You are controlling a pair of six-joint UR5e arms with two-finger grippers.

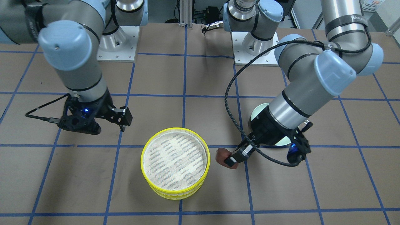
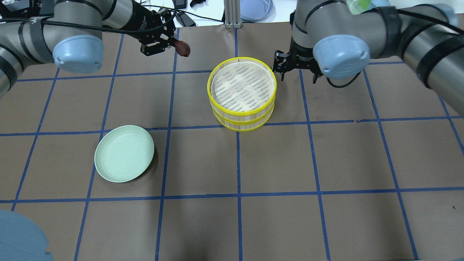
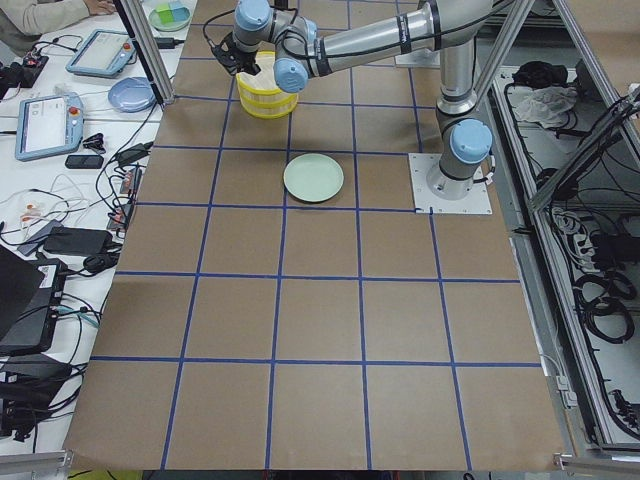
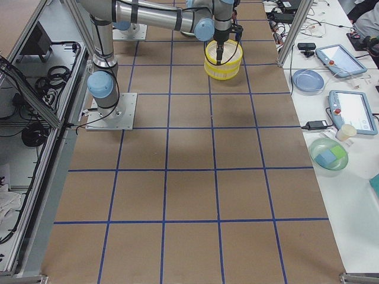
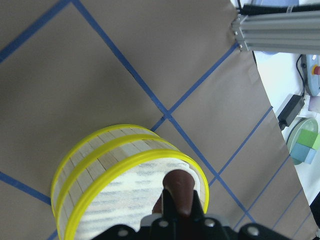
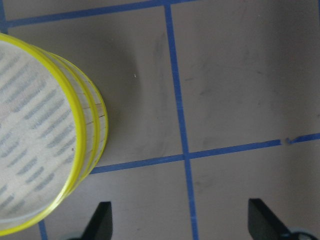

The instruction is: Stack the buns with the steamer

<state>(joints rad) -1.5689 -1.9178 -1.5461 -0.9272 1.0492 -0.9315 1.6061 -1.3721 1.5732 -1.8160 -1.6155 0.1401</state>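
I see a reddish-brown bun (image 2: 182, 48), a yellow-rimmed steamer (image 2: 241, 116) floored in white stripes, a mint plate (image 2: 124, 153), and a brown table (image 2: 275, 159) gridded blue.

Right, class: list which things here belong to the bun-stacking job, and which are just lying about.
Job: steamer tiers, stacked; brown bun, held by left gripper.
Lying about: green plate, empty; blue plate and tablets on side bench.

The top tier (image 2: 242, 85) covers the lower tier's (image 2: 242, 122) floor. In the front view the left arm (image 1: 307, 90) hides most of the plate (image 1: 258, 113). The left gripper (image 5: 176, 210) masks the bun's (image 5: 180, 186) lower half. The right wrist view crops the steamer (image 6: 40, 130) at its left edge, and the right gripper's (image 6: 177, 225) fingertips (image 6: 102, 220) at the bottom.
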